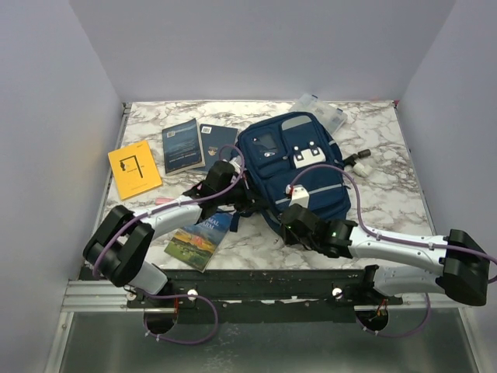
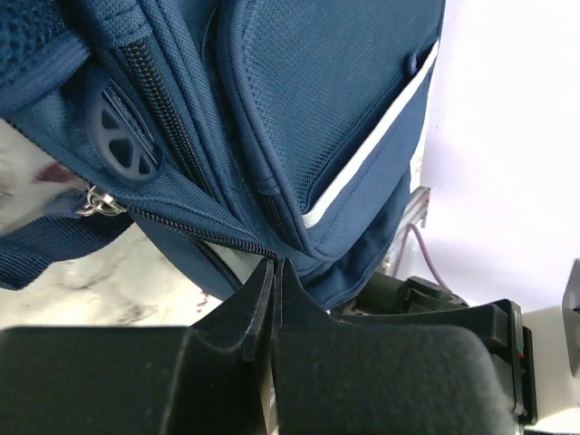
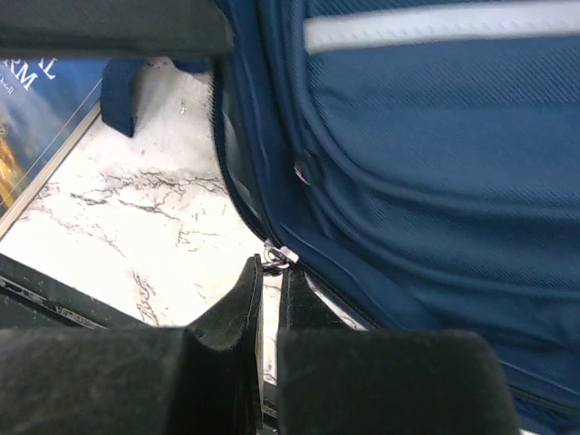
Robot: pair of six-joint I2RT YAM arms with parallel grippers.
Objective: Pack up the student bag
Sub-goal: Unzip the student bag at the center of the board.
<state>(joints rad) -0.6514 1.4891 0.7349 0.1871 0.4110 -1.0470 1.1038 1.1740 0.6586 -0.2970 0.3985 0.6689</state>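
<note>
- I see the student bag lying flat in the middle of the marble table, front pockets up.
- The left gripper is at the bag's left side, its fingers pressed together against a zipper seam. I cannot tell if fabric is between them.
- The right gripper is at the near edge, its fingers closed on the metal zipper pull.

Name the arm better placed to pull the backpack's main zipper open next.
Right, probably. The right pincer has its tips at the metal zipper pull of the student bag. The left pincer meets only the bag's fabric edge, with no pull at its tips.
</note>
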